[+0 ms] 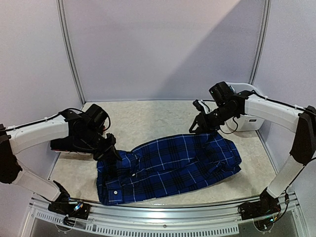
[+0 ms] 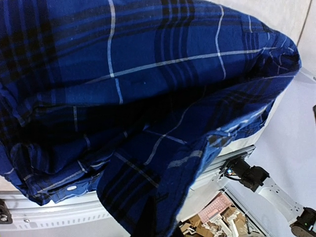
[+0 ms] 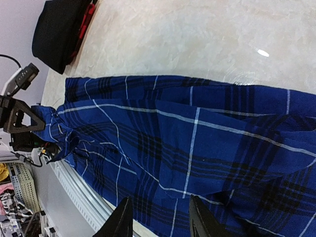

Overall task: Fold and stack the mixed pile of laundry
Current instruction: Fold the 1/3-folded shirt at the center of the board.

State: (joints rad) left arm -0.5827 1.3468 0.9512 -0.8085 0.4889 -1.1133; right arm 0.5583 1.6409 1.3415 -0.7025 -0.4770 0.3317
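The blue plaid shirt (image 1: 173, 165) lies spread across the middle of the table, its long side running left to right. My left gripper (image 1: 109, 150) is at the shirt's left end, shut on a fold of its cloth. In the left wrist view the shirt (image 2: 148, 74) fills the frame and drapes over my fingers. My right gripper (image 1: 200, 126) hovers open and empty just above the shirt's far right edge; its fingers (image 3: 121, 222) stand apart over the shirt (image 3: 197, 143). A black garment (image 3: 57, 29) with a red-black plaid one (image 3: 87, 12) lies at the far left.
The black garment (image 1: 61, 144) sits under my left arm at the table's left edge. A white basket (image 1: 249, 121) stands at the back right behind my right arm. The metal front rail (image 1: 163, 210) runs along the near edge.
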